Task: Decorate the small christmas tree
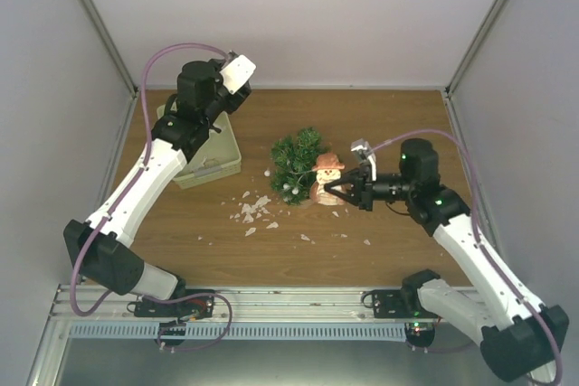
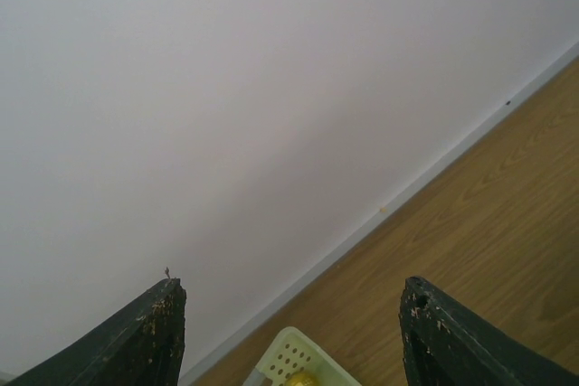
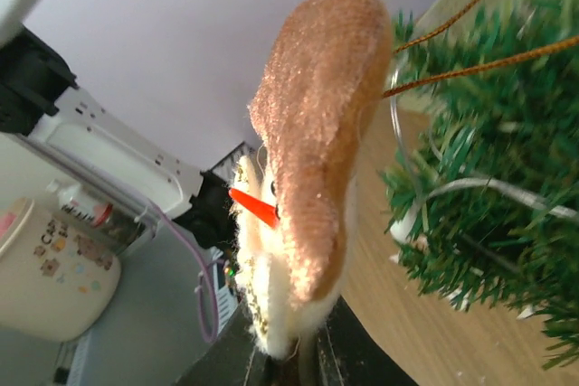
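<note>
A fuzzy snowman ornament point(image 3: 308, 160) in a brown hat fills the right wrist view. The right pincer point(image 3: 291, 366) pinches it at its base, just beside the small christmas tree point(image 1: 294, 162), which stands at the middle of the bench point(image 1: 398, 241). The left pincer point(image 2: 294, 296) hangs spread above the pale basket point(image 1: 228, 165). White flakes point(image 1: 253, 210) litter the wood.

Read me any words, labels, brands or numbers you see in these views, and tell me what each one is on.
Nothing can be read.
Cream container, right wrist view: small dark marks and stickers, too blurred to read.
Bottle with a red band: label too blurred.
Snowman ornament, small christmas tree, basket: no writing shows.
</note>
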`<state>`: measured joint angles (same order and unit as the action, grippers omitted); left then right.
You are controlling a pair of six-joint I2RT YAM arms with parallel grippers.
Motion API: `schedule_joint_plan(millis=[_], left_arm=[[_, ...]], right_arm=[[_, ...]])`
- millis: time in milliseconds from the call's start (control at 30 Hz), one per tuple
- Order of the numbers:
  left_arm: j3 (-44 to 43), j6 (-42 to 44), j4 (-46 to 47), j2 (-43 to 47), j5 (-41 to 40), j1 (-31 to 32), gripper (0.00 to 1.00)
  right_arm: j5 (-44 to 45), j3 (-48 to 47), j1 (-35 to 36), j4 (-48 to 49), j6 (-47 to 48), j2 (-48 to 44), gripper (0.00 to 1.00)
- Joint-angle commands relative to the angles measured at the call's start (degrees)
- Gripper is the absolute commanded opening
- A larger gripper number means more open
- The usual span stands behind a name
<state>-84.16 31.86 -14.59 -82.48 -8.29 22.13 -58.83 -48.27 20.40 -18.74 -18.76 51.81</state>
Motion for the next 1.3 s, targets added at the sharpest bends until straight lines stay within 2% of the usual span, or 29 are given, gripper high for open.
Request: schedule_joint_plan(millis=[0, 200, 633, 1267], left_arm=[[-1.0, -1.2, 1.3, -0.6, 1.1, -0.2, 0.65], [-0.4, -1.1, 1.7, -0.9, 1.0, -0.3, 0.65], [0.5, -0.9, 2.1, -0.8, 1.1, -0.4, 0.65], [1.2, -1.0, 2.1, -1.0, 1.5, -0.4, 0.65]], right_arm=[[-0.9, 1.2, 3.8, 4.4, 0.7, 2.7, 0.10], [-1.9, -3.0, 5.8, 2.1, 3.2, 7.2, 0.07], [-2.0, -1.8, 5.8, -0.2, 5.9, 14.5, 0.03], [2.4, 5.4, 5.8, -2.3, 5.2, 13.2, 0.03]])
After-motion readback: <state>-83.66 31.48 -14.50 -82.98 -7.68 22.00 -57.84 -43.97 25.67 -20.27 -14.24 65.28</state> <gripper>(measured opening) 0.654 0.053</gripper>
